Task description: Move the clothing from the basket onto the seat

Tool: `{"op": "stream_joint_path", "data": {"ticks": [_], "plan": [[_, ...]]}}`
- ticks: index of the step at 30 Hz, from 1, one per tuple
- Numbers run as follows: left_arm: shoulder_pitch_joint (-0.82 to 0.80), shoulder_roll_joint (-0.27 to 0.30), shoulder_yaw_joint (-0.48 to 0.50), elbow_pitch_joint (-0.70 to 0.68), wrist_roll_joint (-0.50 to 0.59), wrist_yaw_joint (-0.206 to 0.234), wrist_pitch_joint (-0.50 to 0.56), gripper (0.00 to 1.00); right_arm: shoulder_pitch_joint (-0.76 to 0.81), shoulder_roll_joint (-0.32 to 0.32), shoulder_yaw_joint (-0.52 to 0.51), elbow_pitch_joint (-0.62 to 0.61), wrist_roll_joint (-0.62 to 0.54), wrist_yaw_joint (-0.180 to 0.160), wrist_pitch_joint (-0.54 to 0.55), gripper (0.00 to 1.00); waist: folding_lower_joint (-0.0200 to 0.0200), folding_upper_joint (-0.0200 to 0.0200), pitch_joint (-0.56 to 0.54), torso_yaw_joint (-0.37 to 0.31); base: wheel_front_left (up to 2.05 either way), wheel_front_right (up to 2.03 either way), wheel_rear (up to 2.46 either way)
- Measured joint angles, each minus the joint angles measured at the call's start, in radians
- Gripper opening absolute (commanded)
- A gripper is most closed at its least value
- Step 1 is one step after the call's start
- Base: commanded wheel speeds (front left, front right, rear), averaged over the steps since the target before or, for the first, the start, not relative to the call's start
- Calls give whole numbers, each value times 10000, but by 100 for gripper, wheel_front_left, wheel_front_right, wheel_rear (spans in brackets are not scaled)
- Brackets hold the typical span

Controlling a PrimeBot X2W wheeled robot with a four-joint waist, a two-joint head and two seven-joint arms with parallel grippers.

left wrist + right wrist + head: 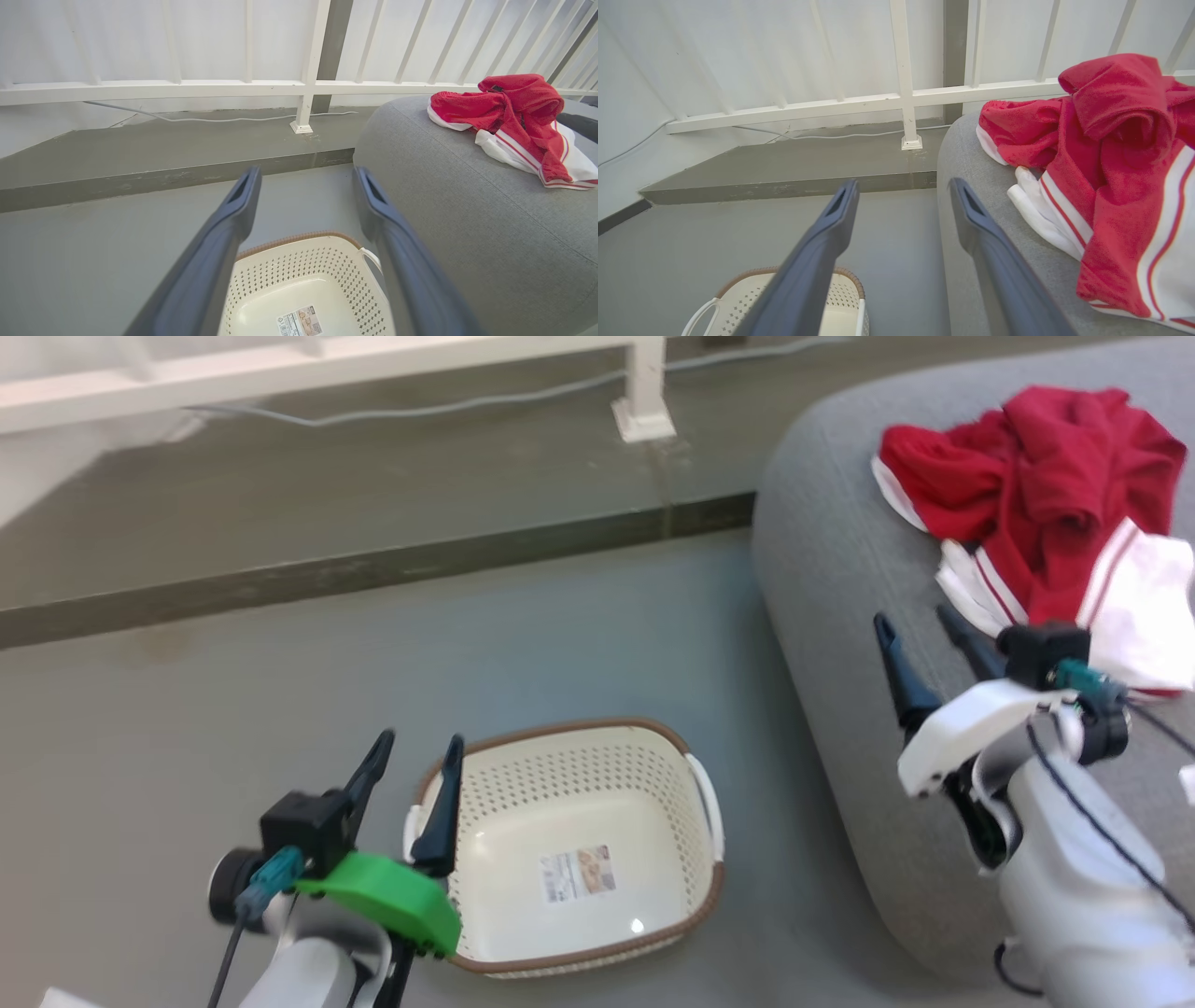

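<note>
The red clothing [1036, 490] with white trim lies in a crumpled heap on the grey seat [831, 579] at the upper right. It appears in the left wrist view as clothing [509, 116] and close up in the right wrist view as clothing [1106, 172]. The cream basket [579, 859] stands on the floor with only a sticker inside. My left gripper [415, 761] hovers open over the basket's left rim. My right gripper [920, 630] is open above the seat's edge, just left of the garments, holding nothing.
A white railing [644, 383] with a post stands on a raised grey step [373, 569] behind the floor. A pale cable [420, 411] runs along the step. Grey floor [233, 709] spreads left of the basket.
</note>
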Motion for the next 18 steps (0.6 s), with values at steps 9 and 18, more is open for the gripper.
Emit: {"op": "stream_joint_path", "data": {"ticks": [9, 18], "plan": [[1064, 307, 790, 54, -35, 165, -77, 100, 1472, 523, -150, -1103, -48, -560, -19, 100, 0, 0, -824, 943, 0, 0, 0], [2056, 537, 1785, -267, -268, 265, -84, 100, 2570, 815, -115, -2297, -182, -1005, -29, 100, 0, 0, -1386, 1328, 0, 0, 0]]}}
